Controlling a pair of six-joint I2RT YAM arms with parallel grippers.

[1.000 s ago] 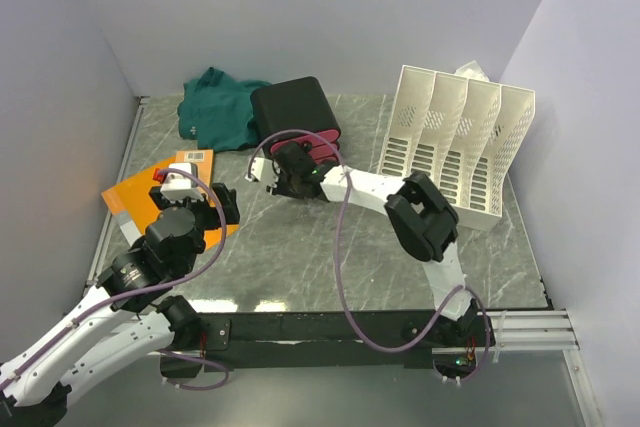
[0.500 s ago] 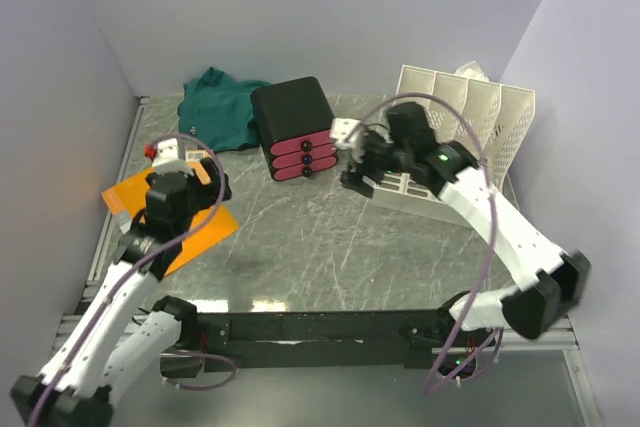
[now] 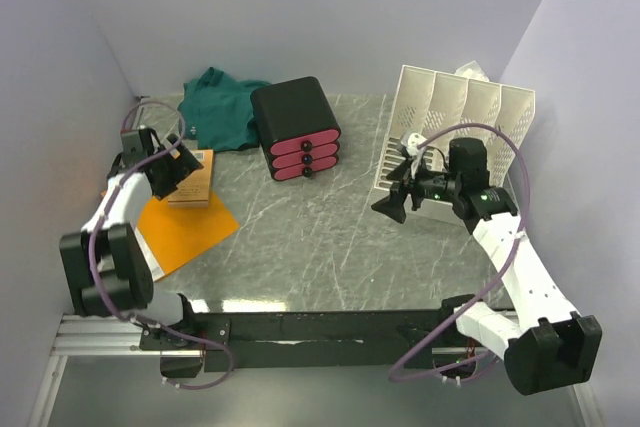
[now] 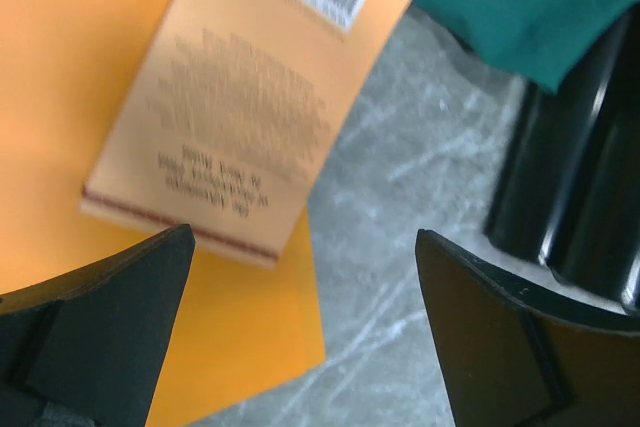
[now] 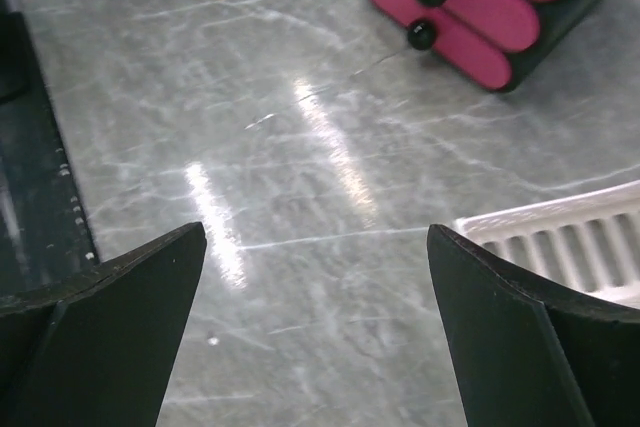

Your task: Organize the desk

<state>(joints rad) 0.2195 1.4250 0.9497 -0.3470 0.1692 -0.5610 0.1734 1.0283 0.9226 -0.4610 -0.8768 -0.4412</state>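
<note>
Desk (image 3: 330,237): large flat rectangular top with a grey-green marble pattern and pale irregular veins. It lies level, its long side running across the top view, with walls (image 3: 300,17) on the left, back and right. A black rail (image 3: 320,327) runs along the near edge. The surface is glossy: bright light streaks reflect off it in the right wrist view.

On our desk (image 3: 330,237) we see a green cloth (image 3: 215,112), drawer box (image 3: 293,112), file rack (image 3: 440,112) and orange envelope (image 3: 185,232).
</note>
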